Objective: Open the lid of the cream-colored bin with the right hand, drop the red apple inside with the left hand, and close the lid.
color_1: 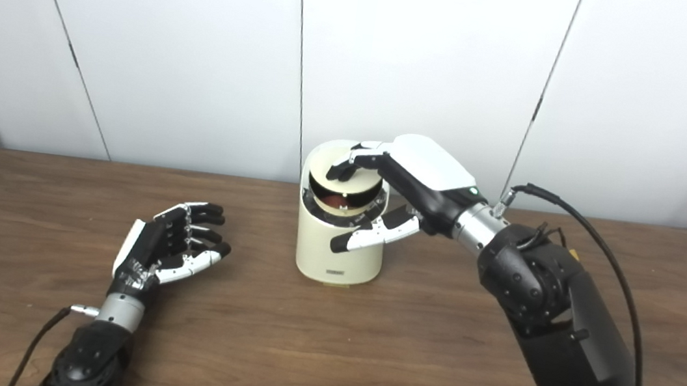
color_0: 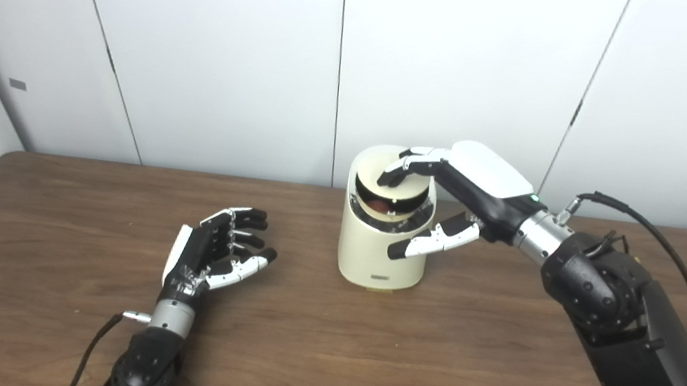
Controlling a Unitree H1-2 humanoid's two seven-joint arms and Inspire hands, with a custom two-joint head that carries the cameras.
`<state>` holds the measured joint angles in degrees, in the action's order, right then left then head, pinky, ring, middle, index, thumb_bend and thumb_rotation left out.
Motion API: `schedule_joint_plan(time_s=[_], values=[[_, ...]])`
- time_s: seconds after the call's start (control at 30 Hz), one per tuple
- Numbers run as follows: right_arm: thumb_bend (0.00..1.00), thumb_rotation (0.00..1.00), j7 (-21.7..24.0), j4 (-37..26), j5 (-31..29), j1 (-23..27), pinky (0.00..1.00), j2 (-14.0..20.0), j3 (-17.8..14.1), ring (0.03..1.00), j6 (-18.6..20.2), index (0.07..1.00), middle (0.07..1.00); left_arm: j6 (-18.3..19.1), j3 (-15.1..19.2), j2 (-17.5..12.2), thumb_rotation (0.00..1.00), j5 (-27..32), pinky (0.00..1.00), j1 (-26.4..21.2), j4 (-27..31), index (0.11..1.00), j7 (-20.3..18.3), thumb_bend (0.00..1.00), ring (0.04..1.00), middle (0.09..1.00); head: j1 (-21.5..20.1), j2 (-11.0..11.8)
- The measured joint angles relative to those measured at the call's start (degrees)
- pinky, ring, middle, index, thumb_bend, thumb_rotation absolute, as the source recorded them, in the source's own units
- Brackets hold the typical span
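The cream-colored bin stands upright at the middle of the table. Its round lid is tilted, leaving a dark gap at the front. Through the gap a bit of the red apple shows inside the bin. My right hand reaches in from the right; its fingertips rest on top of the lid, and its thumb points out in front of the bin's wall without gripping. My left hand lies on the table left of the bin, palm facing right, fingers apart, empty.
The brown wooden table runs to white wall panels behind the bin. Cables hang from both forearms. My right arm crosses the table's right side.
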<state>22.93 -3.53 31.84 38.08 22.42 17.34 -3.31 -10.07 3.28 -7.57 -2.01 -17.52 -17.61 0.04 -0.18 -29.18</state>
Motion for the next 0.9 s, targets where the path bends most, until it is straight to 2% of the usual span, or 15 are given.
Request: schedule_joint_plan(time_s=[0.33, 0.43, 0.53, 0.9], values=[[0.68, 0.53, 1.4, -0.3, -0.2, -1.4, 0.89, 0.1, -0.1, 0.895, 0.2, 0.715, 0.700, 0.3, 0.0, 0.0, 0.00, 0.1, 0.49, 0.2, 0.3, 0.686, 0.0, 0.60, 0.592, 0.681, 0.1, -0.5], [0.69, 0.58, 2.2, -0.9, 1.6, -1.4, 0.95, 0.4, 0.6, 0.902, 0.4, 0.717, 0.703, 0.3, -0.1, 0.0, 0.00, 0.0, 0.49, 0.2, 0.3, 0.687, 0.0, 0.59, 0.592, 0.682, 0.2, -0.9], [0.73, 0.58, 3.2, -1.8, 3.8, -1.3, 0.99, 1.3, 1.7, 0.906, 0.3, 0.713, 0.704, 0.4, 0.0, 0.0, 0.00, 0.1, 0.48, 0.4, 0.6, 0.685, -0.1, 0.59, 0.589, 0.680, 0.4, -1.2], [0.76, 0.57, 4.3, -2.5, 7.2, -0.7, 0.96, 3.3, 3.7, 0.895, -2.2, 0.721, 0.712, 2.4, -0.2, 0.4, 0.00, 0.1, 0.48, 1.3, 2.4, 0.686, -0.1, 0.59, 0.590, 0.678, 0.7, -1.8]])
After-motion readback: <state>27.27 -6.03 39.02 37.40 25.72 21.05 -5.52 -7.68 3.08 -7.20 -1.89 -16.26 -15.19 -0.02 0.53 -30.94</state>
